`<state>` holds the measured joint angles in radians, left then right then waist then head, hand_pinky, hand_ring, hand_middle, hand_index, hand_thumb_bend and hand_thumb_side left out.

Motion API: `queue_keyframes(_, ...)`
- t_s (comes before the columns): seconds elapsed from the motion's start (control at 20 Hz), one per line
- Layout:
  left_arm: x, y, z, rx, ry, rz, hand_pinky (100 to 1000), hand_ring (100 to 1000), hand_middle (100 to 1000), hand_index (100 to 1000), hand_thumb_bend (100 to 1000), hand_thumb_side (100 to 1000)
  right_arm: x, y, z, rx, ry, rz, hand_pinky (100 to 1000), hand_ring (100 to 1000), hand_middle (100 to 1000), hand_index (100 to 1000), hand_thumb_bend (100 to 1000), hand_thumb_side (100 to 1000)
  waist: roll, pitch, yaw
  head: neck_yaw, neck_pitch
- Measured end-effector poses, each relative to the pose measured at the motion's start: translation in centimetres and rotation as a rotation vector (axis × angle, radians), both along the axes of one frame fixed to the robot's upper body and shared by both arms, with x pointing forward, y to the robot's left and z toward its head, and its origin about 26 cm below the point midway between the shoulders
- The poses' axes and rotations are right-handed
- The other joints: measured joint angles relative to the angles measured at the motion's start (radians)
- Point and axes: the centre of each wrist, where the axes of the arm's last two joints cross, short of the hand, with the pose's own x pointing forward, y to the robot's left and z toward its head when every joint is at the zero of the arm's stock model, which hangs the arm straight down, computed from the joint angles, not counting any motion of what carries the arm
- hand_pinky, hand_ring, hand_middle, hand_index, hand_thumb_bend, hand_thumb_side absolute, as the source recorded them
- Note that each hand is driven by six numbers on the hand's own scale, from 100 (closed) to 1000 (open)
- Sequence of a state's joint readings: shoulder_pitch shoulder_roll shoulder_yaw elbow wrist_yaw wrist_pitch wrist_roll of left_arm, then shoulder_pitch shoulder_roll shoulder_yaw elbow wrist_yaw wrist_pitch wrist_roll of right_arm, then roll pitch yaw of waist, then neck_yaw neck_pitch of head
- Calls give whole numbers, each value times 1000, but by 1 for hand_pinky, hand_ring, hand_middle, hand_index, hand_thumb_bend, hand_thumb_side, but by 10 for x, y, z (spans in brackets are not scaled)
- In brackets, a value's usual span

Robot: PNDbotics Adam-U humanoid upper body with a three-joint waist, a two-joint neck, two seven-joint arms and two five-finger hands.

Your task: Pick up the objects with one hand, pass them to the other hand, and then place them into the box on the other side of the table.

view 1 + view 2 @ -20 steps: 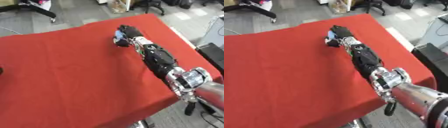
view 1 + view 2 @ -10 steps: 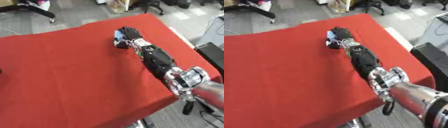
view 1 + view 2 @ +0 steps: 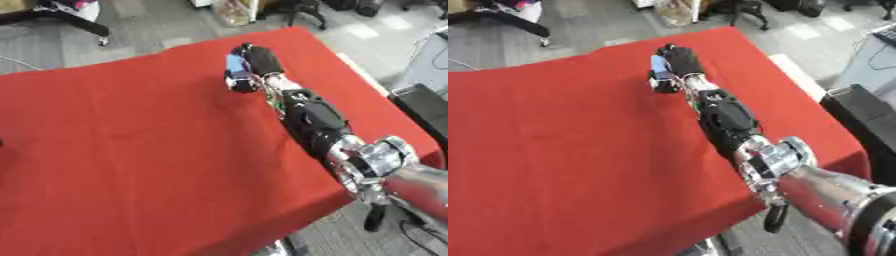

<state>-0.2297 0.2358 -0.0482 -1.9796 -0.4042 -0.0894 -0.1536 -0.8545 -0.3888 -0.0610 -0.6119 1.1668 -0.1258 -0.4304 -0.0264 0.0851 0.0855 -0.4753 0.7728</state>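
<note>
The fingers (image 3: 238,82) of the right hand (image 3: 255,65) are curled down around a small blue thing (image 3: 234,63). The thing sits on the red bench (image 3: 131,150) at about 1 o'clock, near the far edge, and it looks like it is touching the cloth. Only a bit of blue shows past the black hand, so I cannot tell what the thing is.

Not much has changed in the last second. The hand was already over the blue thing then, and it is in the same spot now, with the fingers maybe a little more closed. I think this means the grab is just being finished and the lift has not begun. Passing it to the other hand and dropping it in the box are both still to do.

Counting: one blue thing, one hand and arm (image 3: 726,122) in view, one red bench. The arm comes in from 5 o'clock. No left hand shows, and no box shows. Some chair legs (image 3: 302,10) stand on the floor at 12 o'clock
</note>
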Motion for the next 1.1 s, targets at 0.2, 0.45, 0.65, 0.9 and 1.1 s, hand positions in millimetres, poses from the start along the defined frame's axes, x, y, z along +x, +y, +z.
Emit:
queue_keyframes(0.2, 0, 0, 0, 10, 3, 9, 680, 616, 641, 831, 490, 887, 0, 15, 24, 150, -86, 117, 619, 196, 332, 386, 100, 504, 0, 0, -7, 31, 0)
queue_keyframes(0.45, 5, -2, -4, 63, 3, 33, 690, 635, 663, 853, 517, 798, -10, 65, 68, 413, -147, 399, 634, 204, 332, 386, 100, 581, 1, 0, -20, 137, 0)
queue_keyframes(0.65, 14, -12, -4, 128, -50, 41, 714, 668, 696, 870, 658, 690, -39, 131, 99, 645, -106, 733, 642, 215, 339, 391, 100, 611, 2, 0, -32, 239, 0)
queue_keyframes(0.9, 26, -36, 2, 198, -225, 8, 738, 692, 719, 883, 835, 594, -82, 196, 119, 863, 61, 1077, 648, 222, 344, 393, 100, 634, 1, 0, -47, 318, 0)
queue_keyframes(1.1, 34, -52, 4, 207, -339, -16, 745, 698, 726, 889, 939, 587, -104, 222, 121, 961, 187, 1218, 651, 226, 345, 393, 100, 649, -1, 2, -53, 337, 0)
